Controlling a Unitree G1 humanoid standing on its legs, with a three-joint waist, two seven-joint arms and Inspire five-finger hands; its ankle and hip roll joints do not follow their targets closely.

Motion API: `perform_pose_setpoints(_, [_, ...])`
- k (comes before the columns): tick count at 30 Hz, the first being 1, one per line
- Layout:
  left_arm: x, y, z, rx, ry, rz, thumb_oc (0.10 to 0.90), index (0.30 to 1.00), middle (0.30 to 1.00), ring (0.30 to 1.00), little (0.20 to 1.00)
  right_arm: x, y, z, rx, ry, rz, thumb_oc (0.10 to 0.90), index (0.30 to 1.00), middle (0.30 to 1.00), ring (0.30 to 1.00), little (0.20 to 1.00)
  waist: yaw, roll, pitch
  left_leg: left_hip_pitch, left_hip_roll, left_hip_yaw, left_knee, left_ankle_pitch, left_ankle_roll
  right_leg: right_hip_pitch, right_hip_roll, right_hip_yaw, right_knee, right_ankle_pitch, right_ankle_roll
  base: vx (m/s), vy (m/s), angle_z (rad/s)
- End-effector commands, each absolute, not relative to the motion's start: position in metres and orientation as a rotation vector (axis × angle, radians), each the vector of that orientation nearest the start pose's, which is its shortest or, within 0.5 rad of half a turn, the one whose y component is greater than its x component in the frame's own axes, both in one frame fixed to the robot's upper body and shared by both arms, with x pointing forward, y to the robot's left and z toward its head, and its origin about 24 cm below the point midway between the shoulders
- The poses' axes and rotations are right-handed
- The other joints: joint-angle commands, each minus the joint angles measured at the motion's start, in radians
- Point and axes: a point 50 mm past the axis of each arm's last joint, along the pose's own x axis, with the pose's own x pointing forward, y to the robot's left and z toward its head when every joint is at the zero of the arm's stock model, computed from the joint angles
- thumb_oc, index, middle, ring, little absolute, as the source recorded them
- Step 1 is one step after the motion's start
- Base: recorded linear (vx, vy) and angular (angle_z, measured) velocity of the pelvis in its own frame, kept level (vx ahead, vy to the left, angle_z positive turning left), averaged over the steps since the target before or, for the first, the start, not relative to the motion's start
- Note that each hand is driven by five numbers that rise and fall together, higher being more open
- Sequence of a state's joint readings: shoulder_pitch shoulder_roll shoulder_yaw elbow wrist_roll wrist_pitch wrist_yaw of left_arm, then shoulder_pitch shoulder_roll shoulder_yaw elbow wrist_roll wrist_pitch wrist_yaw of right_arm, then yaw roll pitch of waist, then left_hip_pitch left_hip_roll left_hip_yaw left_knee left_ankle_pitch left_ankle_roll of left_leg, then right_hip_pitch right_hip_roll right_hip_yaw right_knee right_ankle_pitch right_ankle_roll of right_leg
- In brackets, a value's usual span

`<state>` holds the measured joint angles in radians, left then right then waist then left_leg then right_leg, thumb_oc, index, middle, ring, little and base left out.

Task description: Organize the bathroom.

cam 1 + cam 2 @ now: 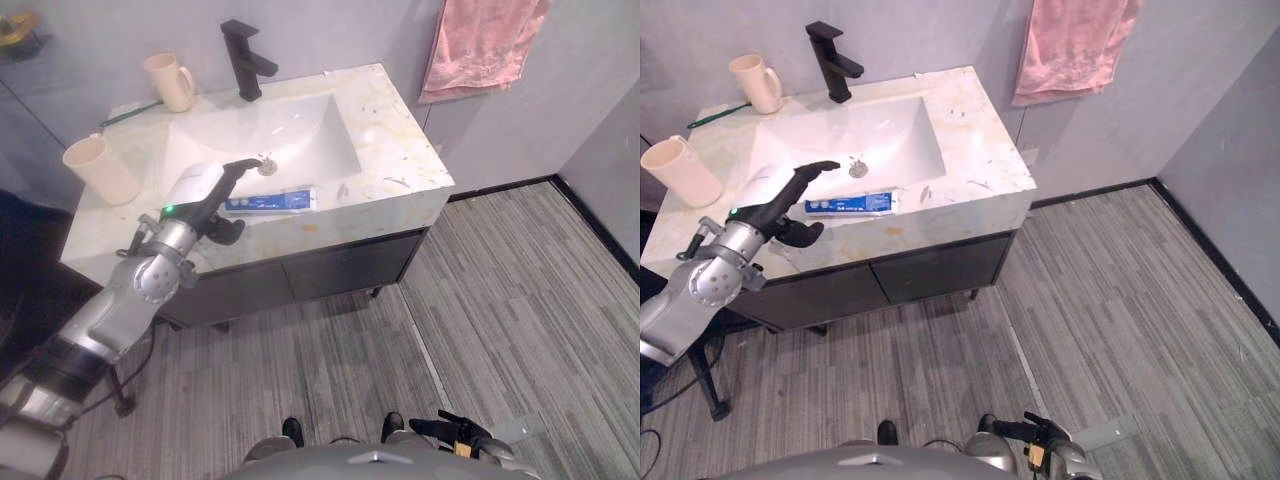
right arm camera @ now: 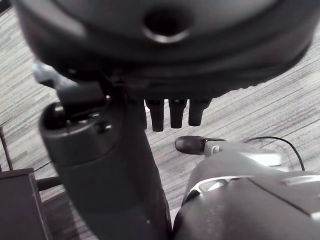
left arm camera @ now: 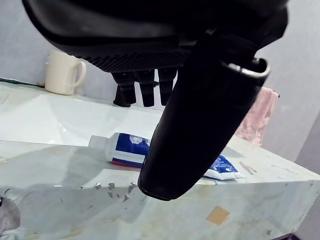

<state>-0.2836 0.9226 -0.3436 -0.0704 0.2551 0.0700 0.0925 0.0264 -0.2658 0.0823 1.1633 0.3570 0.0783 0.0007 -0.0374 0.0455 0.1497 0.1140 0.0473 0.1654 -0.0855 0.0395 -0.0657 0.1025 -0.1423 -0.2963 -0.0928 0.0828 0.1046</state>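
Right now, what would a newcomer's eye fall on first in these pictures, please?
The left hand, open, reaches over the counter's front edge toward a blue and white tube lying there by the sink. A pink towel hangs on the wall to the right, and two cream cups stand at the left.

- Pale marble counter (image 1: 400,170) with cream and faint yellow veining, around a white moulded sink basin (image 1: 270,135).
- Matte black metal faucet (image 1: 245,60).
- Two cream ceramic mugs: one by the wall (image 1: 170,80), one near the counter's left edge (image 1: 100,168).
- Thin green toothbrush (image 1: 130,113).
- Blue-and-white toothpaste tube (image 1: 270,201) with a red stripe.
- Salmon-pink cloth towel (image 1: 480,45) on a grey wall.
- Dark cabinet fronts (image 1: 300,275).
- Grey streaked plank floor (image 1: 500,300).
- Dark left hand (image 1: 215,195), white-covered back, small green light.
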Motion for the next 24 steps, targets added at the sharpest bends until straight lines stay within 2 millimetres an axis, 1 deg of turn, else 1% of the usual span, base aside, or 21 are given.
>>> perform_pose_setpoints(1, [0.311,0.22,0.224,1.235,-0.486,0.006,0.8,0.9,0.9,0.9,0.9,0.072,-0.275,-0.153,-0.053,1.282,-0.339,0.8,0.9,0.9,0.9,0.9,-0.021,0.034,-0.004,-0.034,-0.08,-0.041,0.077,-0.109,0.012,-0.015,0.086,0.018,0.08,-0.162,0.055,0.04,0.003,-0.01])
perform_pose_setpoints(10, [0.317,0.218,0.229,1.328,-0.447,-0.012,0.8,0.9,0.9,0.9,0.9,0.071,-0.279,-0.152,-0.042,1.285,-0.359,0.8,0.9,0.9,0.9,0.9,-0.036,0.033,0.002,-0.045,-0.083,-0.032,0.093,-0.115,0.011,-0.02,0.085,0.021,0.083,-0.166,0.051,0.03,0.0,-0.01])
perform_pose_setpoints(18, [0.321,0.221,0.229,1.385,-0.421,-0.003,0.8,0.9,0.9,0.9,0.9,0.068,-0.28,-0.152,-0.02,1.274,-0.382,0.8,0.9,0.9,0.9,0.9,-0.045,0.032,0.009,-0.062,-0.085,-0.025,0.116,-0.12,0.011,-0.025,0.082,0.02,0.087,-0.169,0.046,0.03,0.004,-0.02])
perform_pose_setpoints(20, [0.322,0.221,0.23,1.418,-0.417,0.006,0.678,0.716,0.716,0.716,0.716,0.069,-0.282,-0.151,-0.012,1.267,-0.389,0.8,0.9,0.9,0.9,0.9,-0.048,0.031,0.012,-0.067,-0.085,-0.021,0.122,-0.121,0.01,-0.027,0.08,0.018,0.089,-0.17,0.045,0.05,0.015,-0.01])
perform_pose_setpoints(22, [0.322,0.223,0.23,1.431,-0.403,0.01,0.673,0.709,0.709,0.709,0.709,0.069,-0.283,-0.15,-0.015,1.264,-0.39,0.8,0.9,0.9,0.9,0.9,-0.05,0.032,0.014,-0.071,-0.087,-0.019,0.126,-0.122,0.01,-0.03,0.078,0.017,0.092,-0.171,0.044,0.02,0.013,-0.01])
perform_pose_setpoints(23, [0.323,0.224,0.23,1.447,-0.4,0.018,0.631,0.646,0.646,0.646,0.646,0.069,-0.284,-0.15,-0.017,1.26,-0.393,0.8,0.9,0.9,0.9,0.9,-0.051,0.032,0.015,-0.075,-0.087,-0.019,0.129,-0.122,0.01,-0.032,0.077,0.017,0.092,-0.17,0.044,0.0,0.0,0.0])
perform_pose_setpoints(24, [0.323,0.224,0.23,1.447,-0.397,0.016,0.61,0.615,0.615,0.615,0.615,0.069,-0.284,-0.15,-0.017,1.258,-0.395,0.8,0.9,0.9,0.9,0.9,-0.051,0.033,0.016,-0.076,-0.088,-0.019,0.13,-0.122,0.01,-0.033,0.076,0.017,0.092,-0.17,0.044,0.0,0.0,0.0])
